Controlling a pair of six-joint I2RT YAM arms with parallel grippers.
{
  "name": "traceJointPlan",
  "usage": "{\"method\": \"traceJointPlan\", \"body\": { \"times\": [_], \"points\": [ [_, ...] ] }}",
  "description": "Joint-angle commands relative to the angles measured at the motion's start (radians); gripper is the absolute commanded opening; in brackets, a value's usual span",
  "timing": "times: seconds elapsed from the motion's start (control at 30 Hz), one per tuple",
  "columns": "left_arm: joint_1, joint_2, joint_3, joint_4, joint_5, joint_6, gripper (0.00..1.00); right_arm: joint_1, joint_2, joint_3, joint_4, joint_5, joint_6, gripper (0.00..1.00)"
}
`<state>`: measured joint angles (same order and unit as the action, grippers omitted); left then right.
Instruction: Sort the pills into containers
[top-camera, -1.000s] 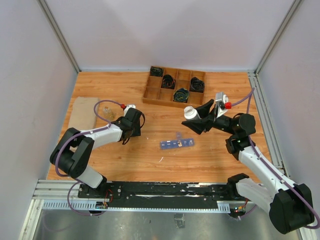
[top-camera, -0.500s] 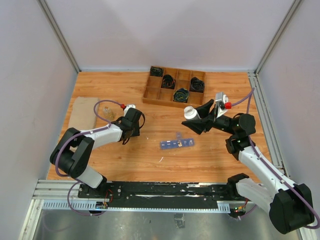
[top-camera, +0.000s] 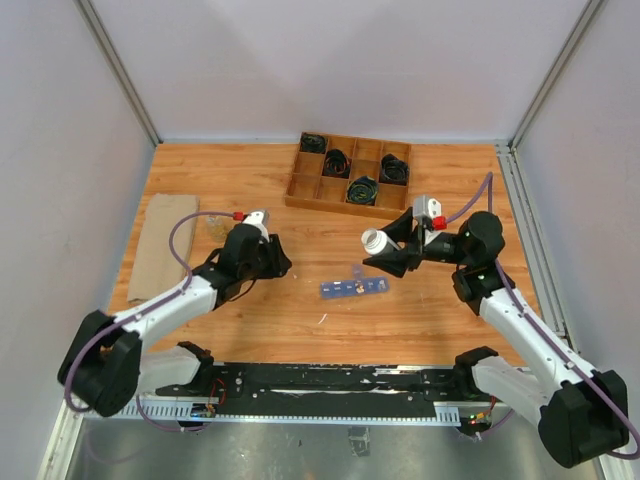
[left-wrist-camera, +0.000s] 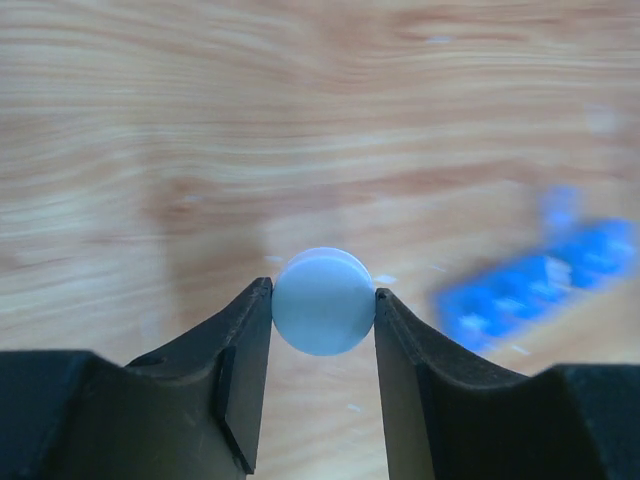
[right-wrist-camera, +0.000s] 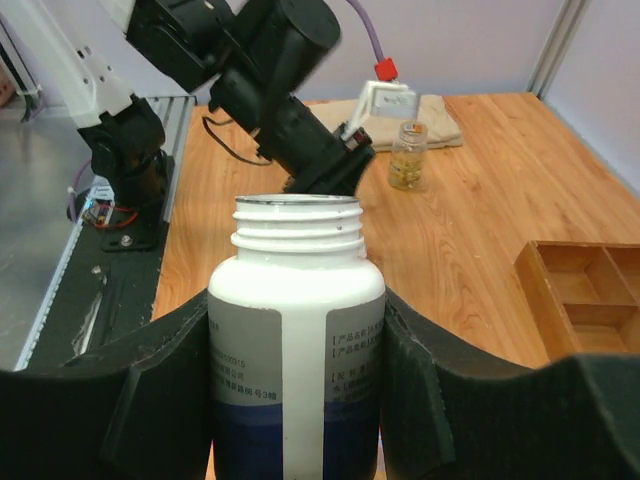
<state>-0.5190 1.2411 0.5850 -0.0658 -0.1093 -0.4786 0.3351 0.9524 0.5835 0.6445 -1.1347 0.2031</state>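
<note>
We log one wooden bench (top-camera: 300, 320). One containers strip (top-camera: 354, 287), slim, translucent blue, a row of small square compartments, lies near mid-bench, slightly toward the near edge. Right tool (right-wrist-camera: 295, 370) clamps one uncapped white bottle (right-wrist-camera: 296, 300). Left tool (left-wrist-camera: 322, 290) pinches one pale round bottle cap.

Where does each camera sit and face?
Top external: above, behind the bases, looking down on the table; left arm and right arm show.
Left wrist: faces down at the table past the left tool, shut on a round white piece; blue organizer beyond.
Right wrist: faces across the table past the right tool, gripping an open bottle, toward the left arm.
Shared: top and left wrist show the organizer.
</note>
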Motion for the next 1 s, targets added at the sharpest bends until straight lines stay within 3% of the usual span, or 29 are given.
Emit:
{"method": "traceJointPlan", "body": {
  "times": [0.0, 0.13, 0.37, 0.97],
  "points": [
    [0.004, -0.162, -0.096, 0.249, 0.455, -0.109, 0.32, -0.016, -0.051, 0.151, -0.470, -0.064, -0.447, 0.15],
    [0.002, -0.281, -0.166, 0.484, 0.666, -0.250, 0.32, -0.016, -0.101, 0.190, -0.679, -0.028, -0.638, 0.16],
    [-0.039, -0.356, -0.160, 0.702, 0.761, -0.413, 0.32, 0.022, -0.082, 0.193, -0.790, 0.086, -0.735, 0.15],
    [-0.174, -0.337, -0.113, 0.769, 0.527, -0.385, 0.32, 0.259, -0.050, 0.196, -0.771, 0.325, -0.710, 0.14]
  ]
}}
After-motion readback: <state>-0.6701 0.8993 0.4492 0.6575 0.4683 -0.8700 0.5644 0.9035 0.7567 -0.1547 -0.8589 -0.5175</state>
